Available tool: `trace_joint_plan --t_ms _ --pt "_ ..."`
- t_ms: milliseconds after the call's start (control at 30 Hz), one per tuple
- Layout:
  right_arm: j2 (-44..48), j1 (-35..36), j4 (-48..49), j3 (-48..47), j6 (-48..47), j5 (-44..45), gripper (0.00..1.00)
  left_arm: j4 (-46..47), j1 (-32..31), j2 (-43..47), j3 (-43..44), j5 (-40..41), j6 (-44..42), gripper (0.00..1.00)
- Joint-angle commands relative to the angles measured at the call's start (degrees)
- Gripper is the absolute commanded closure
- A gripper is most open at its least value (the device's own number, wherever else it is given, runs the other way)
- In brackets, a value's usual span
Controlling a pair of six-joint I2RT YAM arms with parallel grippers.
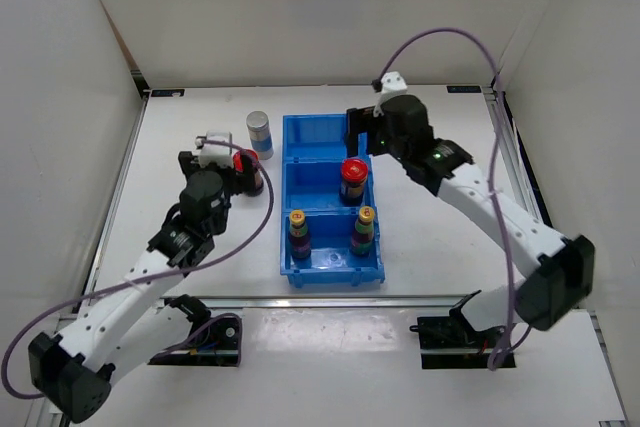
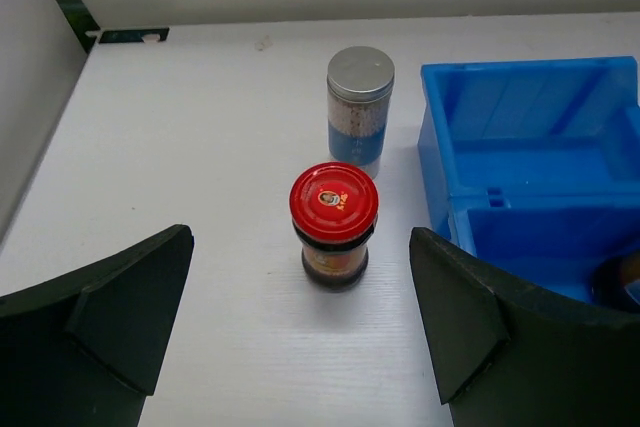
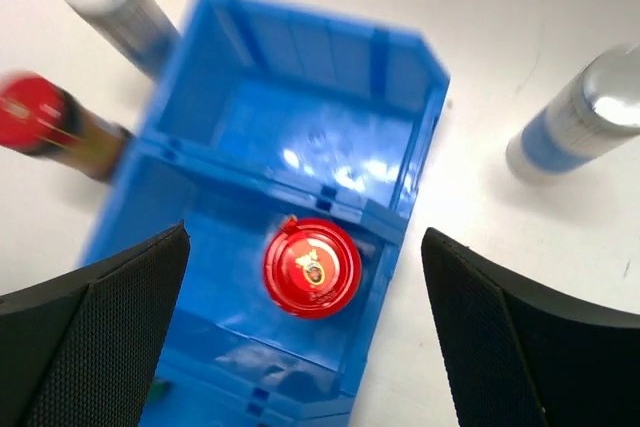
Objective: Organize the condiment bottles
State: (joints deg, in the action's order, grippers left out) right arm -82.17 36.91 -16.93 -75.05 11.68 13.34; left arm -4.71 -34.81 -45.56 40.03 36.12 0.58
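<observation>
My left gripper (image 1: pixel 222 162) (image 2: pixel 301 247) is open over the table left of the bin. A squat red-lidded jar (image 2: pixel 334 222) (image 1: pixel 243 161) stands upright just ahead, beyond its fingertips and untouched. Behind the jar stands a silver-capped blue-white shaker (image 2: pixel 360 107) (image 1: pixel 259 134). My right gripper (image 1: pixel 362 132) (image 3: pixel 305 247) hangs open over the bin's middle compartment. Below it a second red-lidded jar (image 3: pixel 312 267) (image 1: pixel 353 179) stands free. Two slim yellow-capped bottles (image 1: pixel 298 232) (image 1: pixel 364 230) stand in the near compartment. Another shaker (image 3: pixel 585 117) stands on the table right of the bin; my right arm hides it in the top view.
The blue three-compartment bin (image 1: pixel 290 127) (image 2: pixel 520 77) (image 3: pixel 300 12) sits mid-table, with nothing in its far compartment. White walls close in the table at left, right and back. A purple cable loops along each arm.
</observation>
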Motion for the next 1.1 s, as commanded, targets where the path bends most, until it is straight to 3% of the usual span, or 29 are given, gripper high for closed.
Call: trace_joint_plan --t_ms 0,233,600,1000,1067 --pt "5.17 0.18 -2.92 -2.91 2.02 -0.76 0.0 0.06 4.9 -7.49 3.38 -8.24 6.71 0.0" --pt "15.53 0.18 -2.94 5.43 7.21 -4.46 0.0 -0.13 13.52 -22.44 10.24 -18.18 8.65 0.0" --pt "21.53 0.18 -5.39 10.01 8.01 -5.79 0.0 6.46 17.93 -34.94 12.62 -26.88 11.46 0.0" --pt "22.58 -0.34 -7.15 9.92 7.48 -3.59 0.0 7.0 17.93 -39.77 9.8 -24.43 13.13 0.0" --pt "22.58 -0.34 -7.77 9.92 7.48 -3.59 0.0 7.52 17.93 -40.48 9.8 -24.43 13.13 0.04"
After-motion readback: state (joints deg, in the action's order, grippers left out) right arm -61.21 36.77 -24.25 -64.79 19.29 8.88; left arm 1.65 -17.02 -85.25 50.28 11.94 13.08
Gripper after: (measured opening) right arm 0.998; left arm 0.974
